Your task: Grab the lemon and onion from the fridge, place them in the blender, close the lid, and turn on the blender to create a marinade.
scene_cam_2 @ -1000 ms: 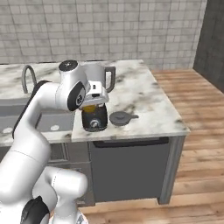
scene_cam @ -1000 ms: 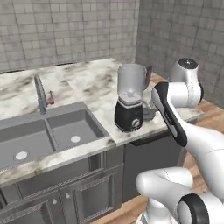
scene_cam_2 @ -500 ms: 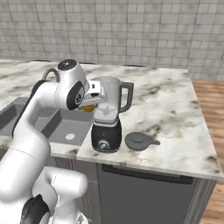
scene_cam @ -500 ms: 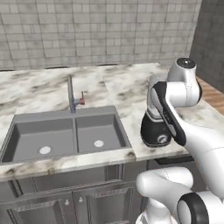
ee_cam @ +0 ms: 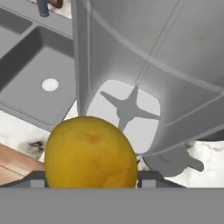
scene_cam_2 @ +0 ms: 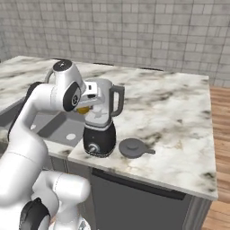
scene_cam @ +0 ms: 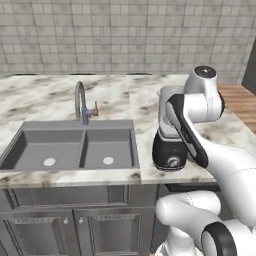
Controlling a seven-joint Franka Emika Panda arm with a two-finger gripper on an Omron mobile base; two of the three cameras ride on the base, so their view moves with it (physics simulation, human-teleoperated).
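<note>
A yellow lemon (ee_cam: 91, 153) sits between my fingertips (ee_cam: 37, 178), and my gripper (ee_cam: 92, 179) is shut on it. In the right base view the gripper (scene_cam_2: 85, 107) holds the lemon (scene_cam_2: 82, 109) against the left side of the blender (scene_cam_2: 100, 121), well below the jar's rim. Seen from the hand, the clear jar (ee_cam: 144, 65) is right in front, with its blade (ee_cam: 127, 107) bare at the bottom. The dark round lid (scene_cam_2: 133, 148) lies on the counter to the right of the black base (scene_cam: 169, 152). The onion and the fridge are out of view.
A grey double sink (scene_cam: 75, 145) with a curved faucet (scene_cam: 80, 102) lies left of the blender in the marble counter (scene_cam_2: 179, 117). A tiled wall (scene_cam: 100, 35) closes the back. The counter ends at the right over a wooden floor (scene_cam_2: 222, 134).
The base has driven, so both base views have shifted and the blender now stands straight ahead. The lemon stays in my gripper, now close beside the jar.
</note>
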